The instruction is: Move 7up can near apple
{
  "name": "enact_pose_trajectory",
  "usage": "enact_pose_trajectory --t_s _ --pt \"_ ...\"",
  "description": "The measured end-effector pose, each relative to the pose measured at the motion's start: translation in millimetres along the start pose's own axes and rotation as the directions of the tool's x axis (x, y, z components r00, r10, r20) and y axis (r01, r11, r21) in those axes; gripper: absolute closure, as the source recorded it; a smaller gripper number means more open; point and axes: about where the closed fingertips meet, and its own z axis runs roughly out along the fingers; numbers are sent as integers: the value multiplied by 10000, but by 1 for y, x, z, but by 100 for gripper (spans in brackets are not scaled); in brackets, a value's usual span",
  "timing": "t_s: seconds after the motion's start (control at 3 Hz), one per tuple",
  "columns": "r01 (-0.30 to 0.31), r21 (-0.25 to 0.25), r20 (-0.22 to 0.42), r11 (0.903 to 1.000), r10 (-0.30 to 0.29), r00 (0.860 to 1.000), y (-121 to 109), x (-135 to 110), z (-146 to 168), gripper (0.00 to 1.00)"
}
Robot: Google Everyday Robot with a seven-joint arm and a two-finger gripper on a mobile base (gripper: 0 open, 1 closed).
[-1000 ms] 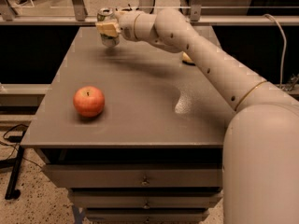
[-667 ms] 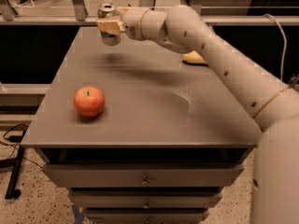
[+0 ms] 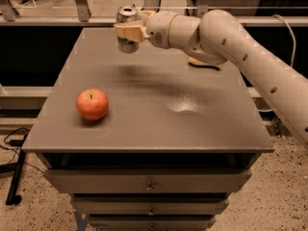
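The 7up can (image 3: 127, 29), silver-topped with a pale label, is held upright in the air above the far part of the grey table (image 3: 144, 129). My gripper (image 3: 131, 32) is shut on the can, its cream fingers (image 3: 126, 31) wrapped across the can's middle. The white arm comes in from the right. The apple (image 3: 92, 104), red-orange with a dark stem dimple, sits on the table near the left edge, well in front of the can and to its left.
A yellowish flat object (image 3: 204, 63) lies on the table's far right, partly hidden behind the arm. Drawers (image 3: 149, 184) sit under the tabletop. Metal rails and a floor lie beyond the far edge.
The can, held in the gripper, has risen a little higher and moved slightly toward the table's middle. The apple has not moved.
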Motion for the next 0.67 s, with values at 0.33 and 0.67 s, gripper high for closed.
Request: enact_pose_trajectory --t_s 0.33,0.67 --pt "0 -1 -1 10000 0 10000 0 0 0 100" --pt "58 -236 -253 9997 -64 9997 -2 -2 0 100"
